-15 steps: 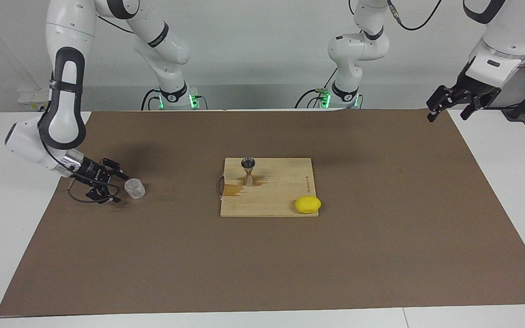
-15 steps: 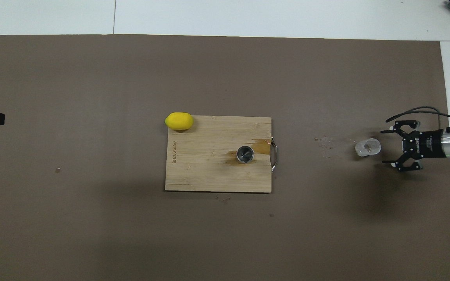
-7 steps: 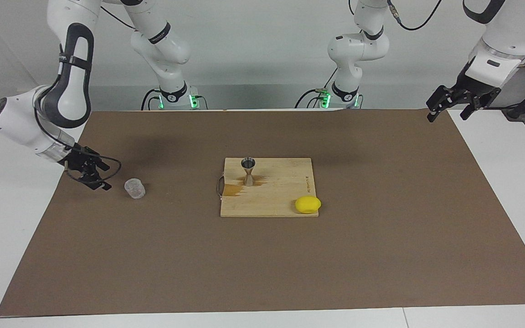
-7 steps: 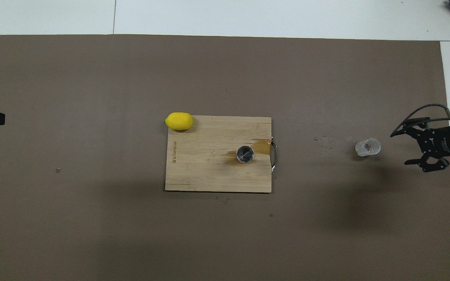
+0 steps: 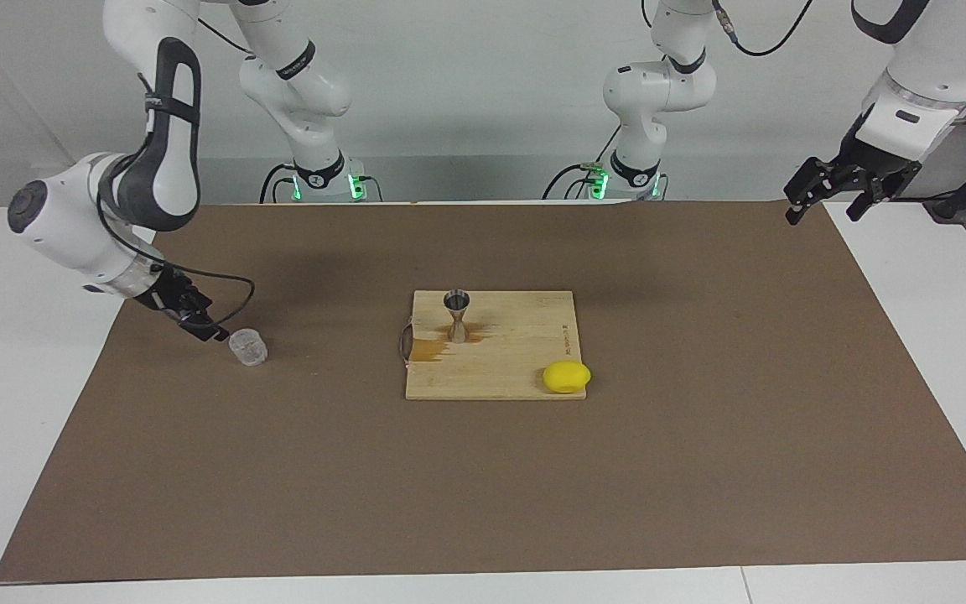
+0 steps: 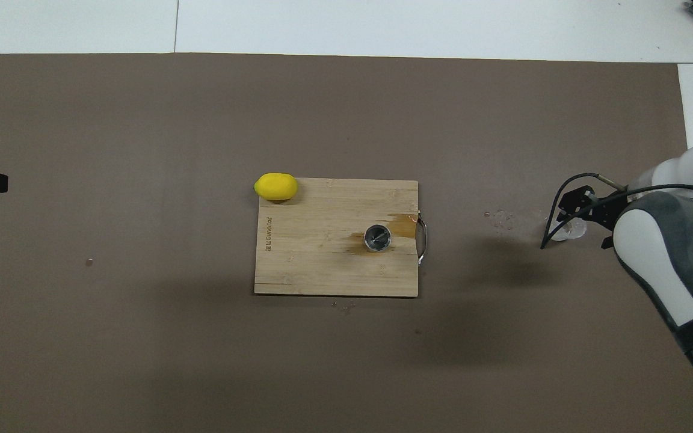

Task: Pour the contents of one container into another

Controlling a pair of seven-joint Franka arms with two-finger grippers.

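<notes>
The facing view shows the clear cup [image 5: 248, 347] upright on the tabletop [image 5: 701, 436], just beside the right gripper [image 5: 198, 323], jaws apart. Overhead, that arm half hides the cup. The jigger [image 5: 457, 315] stands on the cutting board [image 5: 525, 369]; the left gripper [image 5: 828, 200] waits raised, jaws apart.

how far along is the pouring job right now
Apparently done: a brown wet stain spreads on the wooden cutting board around the upright silver hourglass jigger, and the small clear textured cup stands alone on the brown mat. Nothing is in hand: the open right gripper is beside the cup; the left gripper waits open. Nothing obvious remains.
</notes>
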